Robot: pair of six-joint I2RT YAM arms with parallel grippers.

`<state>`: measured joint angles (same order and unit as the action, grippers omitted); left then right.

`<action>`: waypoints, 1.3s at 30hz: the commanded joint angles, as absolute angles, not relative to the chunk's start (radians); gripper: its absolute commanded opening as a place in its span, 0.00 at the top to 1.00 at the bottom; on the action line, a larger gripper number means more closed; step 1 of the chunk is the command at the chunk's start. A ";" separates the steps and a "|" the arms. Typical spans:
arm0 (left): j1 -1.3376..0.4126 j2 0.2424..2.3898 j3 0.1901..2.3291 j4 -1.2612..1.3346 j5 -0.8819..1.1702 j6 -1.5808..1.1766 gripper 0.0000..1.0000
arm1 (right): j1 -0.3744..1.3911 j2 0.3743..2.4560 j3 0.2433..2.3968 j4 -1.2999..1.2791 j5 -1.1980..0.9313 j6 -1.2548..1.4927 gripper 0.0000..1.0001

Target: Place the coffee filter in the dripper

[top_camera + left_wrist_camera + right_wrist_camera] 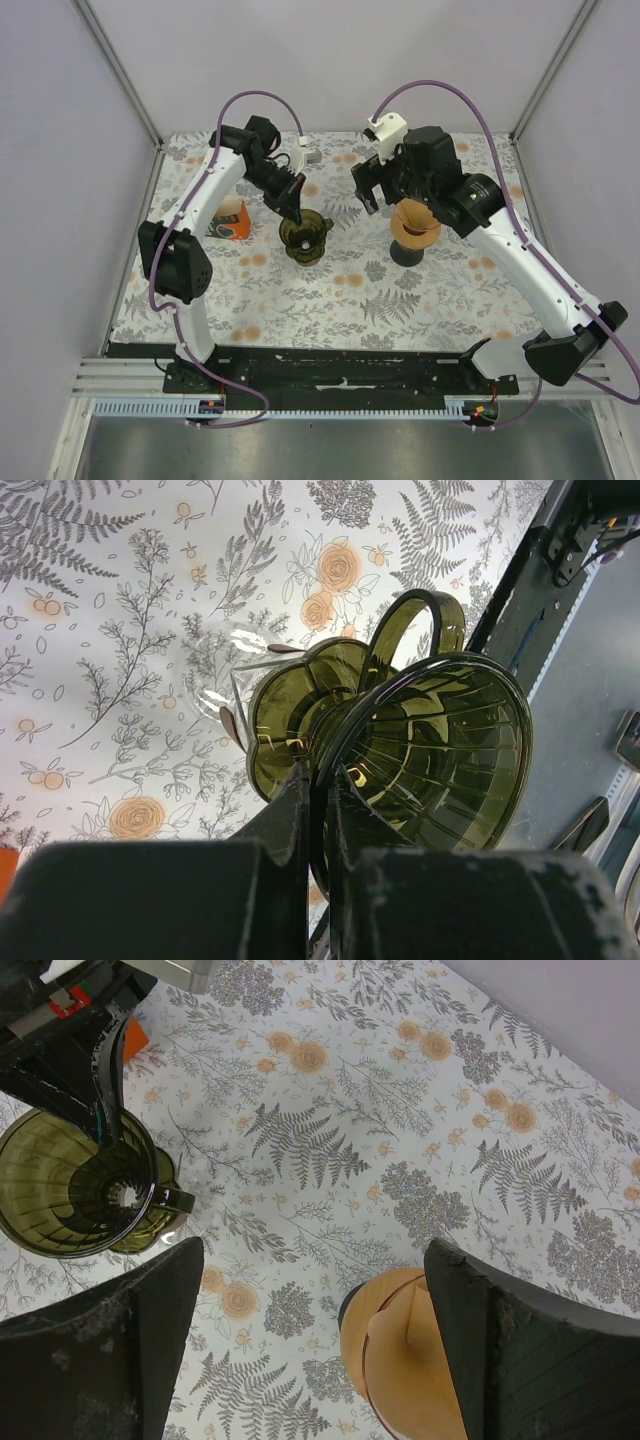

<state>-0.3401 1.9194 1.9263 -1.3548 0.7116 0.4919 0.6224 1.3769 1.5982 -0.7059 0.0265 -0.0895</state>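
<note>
The olive-green glass dripper (305, 237) stands left of centre on the floral cloth. My left gripper (296, 213) is shut on its far rim; in the left wrist view the two fingers pinch the dripper's (430, 750) glass edge at the gripper (320, 785). The tan paper coffee filter (415, 221) sits as a cone in a holder on a black base, right of centre. My right gripper (366, 187) is open and empty, hovering just behind and left of it. In the right wrist view the filter (420, 1360) lies by the right finger of the gripper (312, 1260), the dripper (75, 1190) at far left.
An orange box (232, 218) stands left of the dripper, beside the left arm. The floral cloth (340, 290) covers the table between grey walls. A black rail (340, 365) runs along the near edge by the arm bases.
</note>
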 commanded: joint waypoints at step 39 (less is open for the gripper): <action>-0.008 1.894 2.005 -1.213 0.210 0.370 0.46 | 0.621 1.422 1.612 -0.686 0.051 -0.206 0.02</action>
